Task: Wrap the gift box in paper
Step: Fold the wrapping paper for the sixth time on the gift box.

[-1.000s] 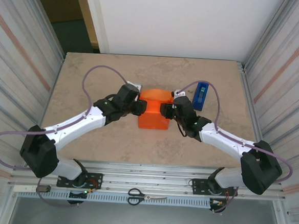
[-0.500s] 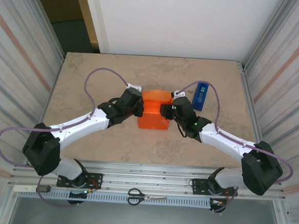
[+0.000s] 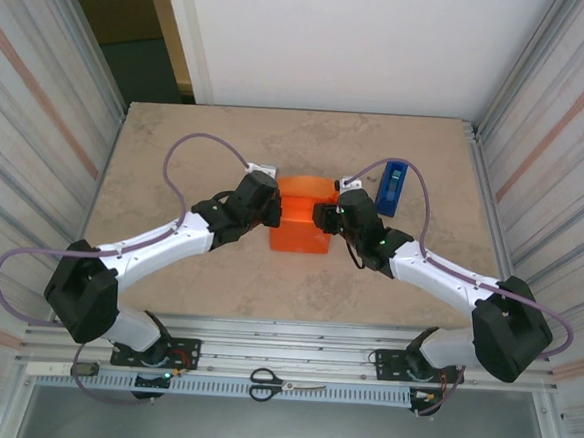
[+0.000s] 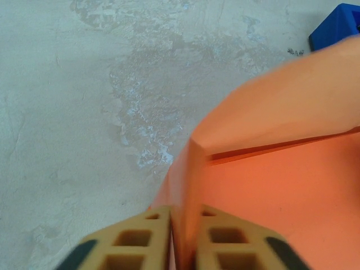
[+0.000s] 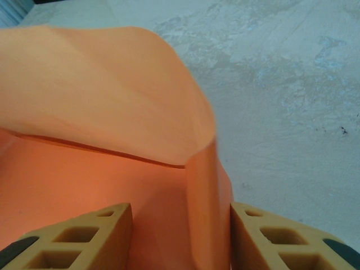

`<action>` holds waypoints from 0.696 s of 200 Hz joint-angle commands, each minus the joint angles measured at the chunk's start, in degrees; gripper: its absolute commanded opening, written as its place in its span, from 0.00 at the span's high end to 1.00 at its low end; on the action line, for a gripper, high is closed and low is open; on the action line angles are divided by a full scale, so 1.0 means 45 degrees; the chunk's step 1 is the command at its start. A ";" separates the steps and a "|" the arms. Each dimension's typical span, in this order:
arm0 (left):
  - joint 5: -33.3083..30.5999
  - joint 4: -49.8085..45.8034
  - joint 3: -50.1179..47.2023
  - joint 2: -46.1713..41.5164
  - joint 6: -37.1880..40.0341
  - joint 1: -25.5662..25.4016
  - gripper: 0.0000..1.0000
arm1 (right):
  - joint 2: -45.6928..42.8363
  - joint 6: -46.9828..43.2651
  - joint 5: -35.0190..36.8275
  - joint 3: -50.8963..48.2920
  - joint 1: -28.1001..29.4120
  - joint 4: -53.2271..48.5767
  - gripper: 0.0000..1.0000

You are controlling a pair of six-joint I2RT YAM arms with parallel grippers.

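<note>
At the middle of the table (image 3: 176, 151), the paper (image 3: 302, 225) sat folded into a blocky orange bundle; the gift box itself was covered. Open stone-patterned surface lay all around it, widest toward the far edge and to the left. Ribbed side walls (image 3: 39, 111) closed off both flanks. A blue tape dispenser (image 3: 395, 186) stood just beyond the right wrist, apart from the bundle, and any marking on it was too small to read. Scissors (image 3: 285, 384) rested on the rail at the near edge, between the two bases.

Both arms reached forward from their bases with elbows out and forearms angled inward, so the wrists met at opposite sides of the bundle. The left gripper (image 4: 179, 225) was pinched nearly shut on an upright crease of the paper, its tan fingers (image 4: 140, 242) pressing the thin fold from either side. The right gripper (image 5: 180, 225) stood roughly half open, with a raised flap of the paper between its fingers, lying against one of them and not clamped.
</note>
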 commanded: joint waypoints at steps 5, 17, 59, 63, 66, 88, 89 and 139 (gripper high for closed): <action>-0.0594 -0.0219 0.0336 -0.0500 0.0012 -0.0074 0.84 | -0.0015 0.0114 0.0475 -0.0142 0.0089 -0.1506 0.53; -0.0663 -0.0214 0.0445 -0.0514 0.0201 -0.0044 0.76 | 0.0018 0.0098 0.0438 -0.0130 0.0089 -0.1528 0.54; -0.0655 -0.0293 0.0847 -0.0352 0.0577 0.0044 1.00 | 0.0059 0.0060 0.0427 -0.0053 0.0089 -0.1565 0.55; -0.0675 -0.0302 0.0881 -0.0355 0.0604 0.0044 1.00 | 0.0054 0.0060 0.0427 -0.0052 0.0089 -0.1565 0.56; -0.0699 -0.0310 0.0899 -0.0345 0.0617 0.0039 1.00 | 0.0053 0.0064 0.0418 -0.0052 0.0089 -0.1565 0.56; -0.0615 -0.0460 0.1138 -0.0301 0.0721 0.0044 1.00 | 0.0047 0.0042 0.0427 -0.0011 0.0090 -0.1584 0.56; -0.0611 -0.0474 0.1149 -0.0299 0.0717 0.0044 1.00 | 0.0050 0.0048 0.0427 -0.0012 0.0099 -0.1584 0.56; -0.0669 -0.0748 0.1590 -0.0345 0.0924 0.0132 0.90 | 0.0073 0.0025 0.0445 0.0085 0.0094 -0.1702 0.56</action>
